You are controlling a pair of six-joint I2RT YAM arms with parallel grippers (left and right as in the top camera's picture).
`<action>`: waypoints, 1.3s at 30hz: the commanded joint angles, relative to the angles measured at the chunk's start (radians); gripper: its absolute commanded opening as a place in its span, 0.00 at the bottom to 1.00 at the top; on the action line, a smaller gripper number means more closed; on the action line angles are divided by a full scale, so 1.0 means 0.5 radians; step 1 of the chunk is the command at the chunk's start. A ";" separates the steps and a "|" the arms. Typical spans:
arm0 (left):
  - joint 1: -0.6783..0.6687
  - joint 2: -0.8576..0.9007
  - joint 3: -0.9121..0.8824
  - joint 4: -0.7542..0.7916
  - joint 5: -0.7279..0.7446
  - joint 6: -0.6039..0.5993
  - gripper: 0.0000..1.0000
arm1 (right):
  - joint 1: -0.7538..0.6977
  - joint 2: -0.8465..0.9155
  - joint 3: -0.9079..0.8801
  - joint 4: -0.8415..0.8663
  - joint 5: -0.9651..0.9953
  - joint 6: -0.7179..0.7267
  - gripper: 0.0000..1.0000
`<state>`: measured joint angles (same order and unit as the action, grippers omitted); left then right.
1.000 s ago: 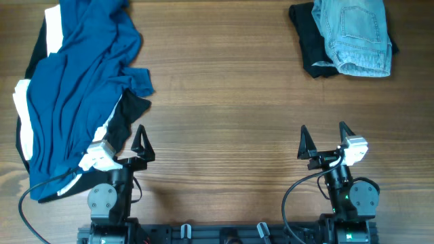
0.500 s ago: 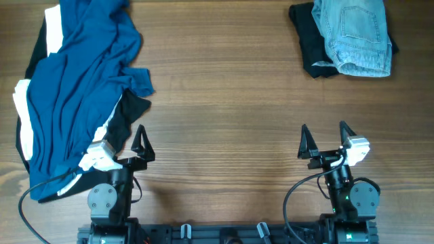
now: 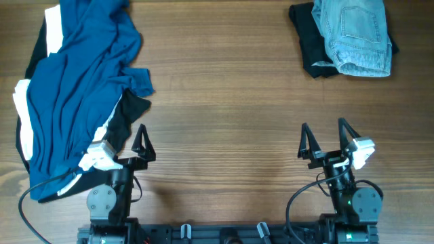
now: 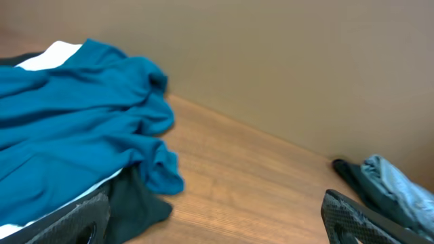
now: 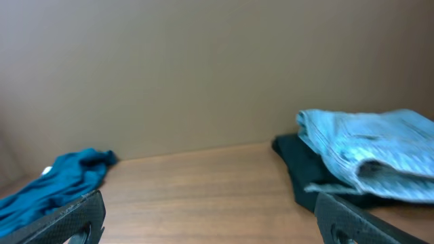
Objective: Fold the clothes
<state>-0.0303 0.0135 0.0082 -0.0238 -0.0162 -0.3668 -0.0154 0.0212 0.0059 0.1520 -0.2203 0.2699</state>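
A large deep-blue knit shirt (image 3: 74, 81) lies crumpled at the table's left, over a white garment (image 3: 24, 129) and a black garment (image 3: 127, 115). It also shows in the left wrist view (image 4: 68, 135). Folded light-blue denim (image 3: 354, 34) lies on a black garment (image 3: 310, 41) at the far right, also in the right wrist view (image 5: 366, 156). My left gripper (image 3: 133, 146) is open and empty at the front left, beside the shirt's edge. My right gripper (image 3: 325, 139) is open and empty at the front right.
The wooden table (image 3: 224, 102) runs between the two piles. The arm bases and cables (image 3: 224, 234) sit along the front edge. A plain brown wall (image 5: 203, 68) stands behind the table.
My right gripper has turned slightly and risen a little. The left arm and the clothes have not moved.
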 commanded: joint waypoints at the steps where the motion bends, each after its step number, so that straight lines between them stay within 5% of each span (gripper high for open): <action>1: 0.014 -0.021 0.024 0.060 0.176 0.038 1.00 | 0.011 0.006 0.019 0.063 -0.208 -0.097 1.00; 14: 0.014 0.224 0.694 -0.549 0.211 0.039 1.00 | 0.011 0.134 0.452 -0.082 -0.508 -0.243 1.00; 24: 0.014 0.941 1.486 -1.243 0.211 0.047 1.00 | 0.011 0.903 1.130 -0.722 -0.557 -0.371 1.00; 30: 0.014 1.297 1.673 -1.491 0.204 0.047 1.00 | 0.011 1.416 1.408 -1.051 -0.550 -0.436 1.00; 39: 0.014 1.662 1.672 -1.435 0.243 0.039 1.00 | 0.011 2.088 1.473 -0.882 -0.709 -0.429 1.00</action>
<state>-0.0303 0.8112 0.8268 -0.7624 0.0776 -0.3595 -0.0154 0.9867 0.7216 -0.3096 -0.4904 0.0727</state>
